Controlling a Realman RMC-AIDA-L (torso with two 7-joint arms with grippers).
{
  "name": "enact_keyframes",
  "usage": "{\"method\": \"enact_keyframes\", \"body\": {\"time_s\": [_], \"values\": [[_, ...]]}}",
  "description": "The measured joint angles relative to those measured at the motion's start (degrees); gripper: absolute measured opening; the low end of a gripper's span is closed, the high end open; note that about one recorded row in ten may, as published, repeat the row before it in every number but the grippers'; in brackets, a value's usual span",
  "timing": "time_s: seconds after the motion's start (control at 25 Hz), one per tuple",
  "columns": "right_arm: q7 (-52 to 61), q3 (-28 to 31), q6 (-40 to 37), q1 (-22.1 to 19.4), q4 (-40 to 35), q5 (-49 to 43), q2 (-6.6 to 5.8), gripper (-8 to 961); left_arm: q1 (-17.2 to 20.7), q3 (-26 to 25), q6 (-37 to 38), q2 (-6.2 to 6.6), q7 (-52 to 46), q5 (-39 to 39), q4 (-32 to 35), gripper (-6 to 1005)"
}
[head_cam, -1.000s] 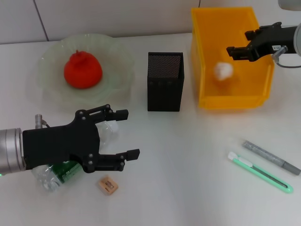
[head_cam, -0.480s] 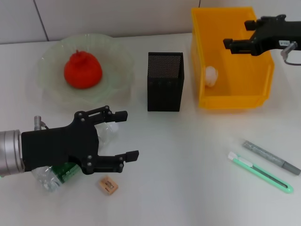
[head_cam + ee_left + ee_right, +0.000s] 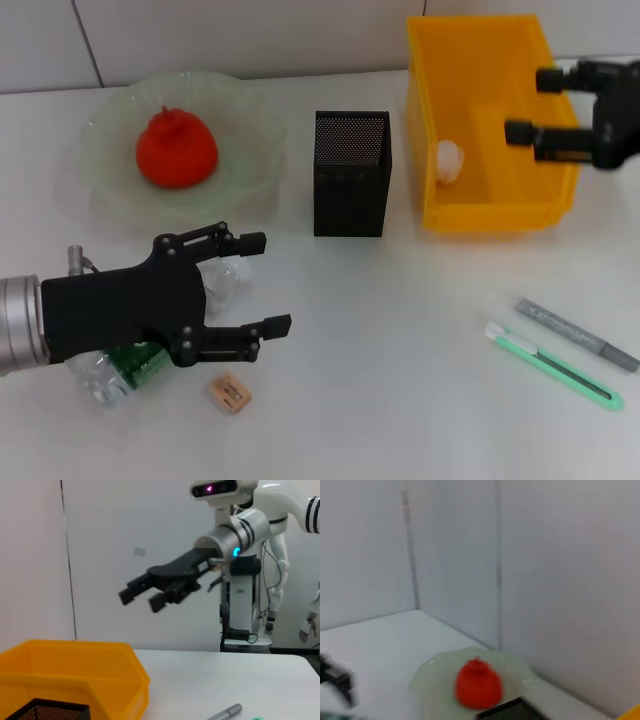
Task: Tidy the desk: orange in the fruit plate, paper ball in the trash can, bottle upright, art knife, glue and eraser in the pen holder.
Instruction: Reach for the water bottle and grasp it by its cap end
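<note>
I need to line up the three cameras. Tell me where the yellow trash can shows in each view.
Head view: the yellow trash can stands at the upper right, beside the pen holder.
Left wrist view: its rim fills the lower left, behind the pen holder's mesh top.
Right wrist view: only a yellow sliver at the lower right corner.
Shared landmark: the pen holder.

The right gripper has pulled back to the frame's right edge and turned, fingers spread, empty. The paper ball has settled against the yellow bin's left wall.
</note>
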Motion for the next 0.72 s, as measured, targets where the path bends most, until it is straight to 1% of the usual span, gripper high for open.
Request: {"method": "enact_keyframes", "body": {"time_s": [0.04, 0.2, 0.24, 0.4, 0.56, 0.72], "values": [[0.0, 0.0, 0.0, 0.0, 0.0, 0.0, 0.0, 754, 0.0, 0.0, 0.0, 0.0, 0.0, 0.0, 0.0, 864], [-7.75, 3.61, -10.12, -0.44, 4.37, -0.27, 0.0, 754, 0.04, -1.83, -0.05, -0.05, -0.33, -0.09, -0.04, 863], [-7.75, 3.61, -10.12, -0.44, 4.37, -0.27, 0.0, 754, 0.04, -1.83, -0.05, -0.05, -0.33, -0.09, -0.04, 863], [-13.6, 4.82, -17.44, -2.14, 7.01, -0.25, -0.08, 754, 0.25, -4.3, -0.31, -0.21, -1.41, -0.12, -0.07, 863], [-15.51, 5.97, -19.37, -2.91, 8.19, -0.33, -0.1, 754, 0.26, -4.89, -1.67, -0.26, -3.01, -0.12, -0.09, 863], [-18.13, 7.36, -19.88, -3.57, 12.43, -0.57, -0.8, 754, 0.14, -4.69, -6.31, -0.35, -6.87, 0.09, 0.54, 863]]}}
